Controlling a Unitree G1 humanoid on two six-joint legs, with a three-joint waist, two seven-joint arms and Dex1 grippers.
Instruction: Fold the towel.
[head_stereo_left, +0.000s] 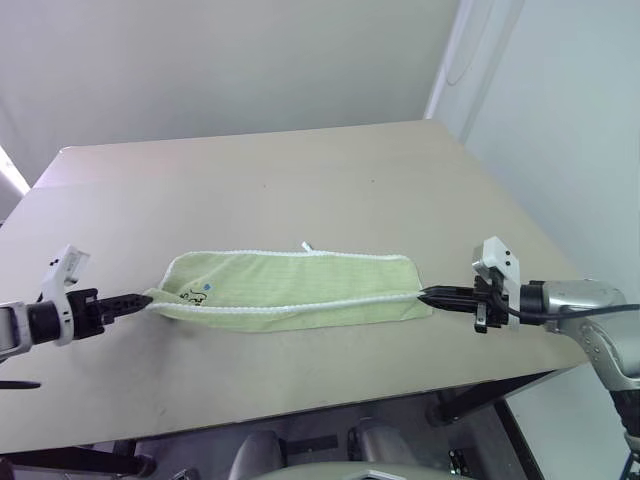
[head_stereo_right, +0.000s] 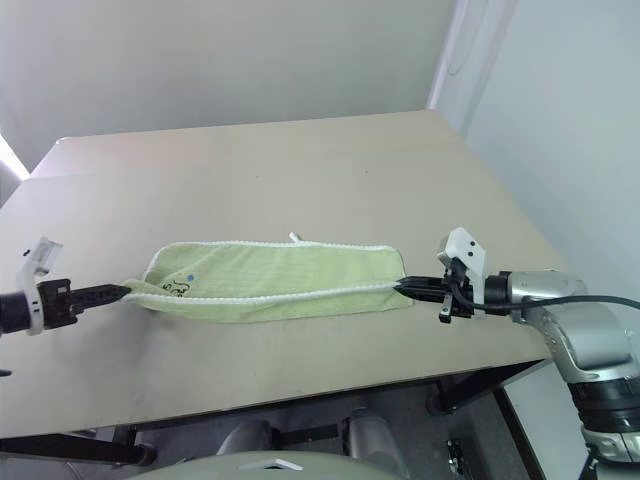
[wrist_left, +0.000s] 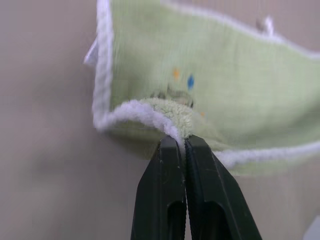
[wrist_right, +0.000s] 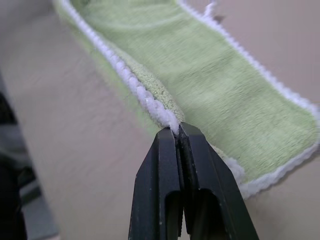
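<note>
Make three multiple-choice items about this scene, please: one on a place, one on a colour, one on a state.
1. Where does the towel lie?
A. near the front edge of the table
B. on the floor
C. over a chair

2. What colour is the towel's edging?
A. red
B. white
C. black

3. How are the left pincer and the right pincer?
A. both open above the towel
B. one open, one shut
C. both shut on the towel's ends

Answers: 1 A, it rests partly on the tabletop; 2 B, white stitching runs round the green cloth; 3 C, each pinches an edge.
</note>
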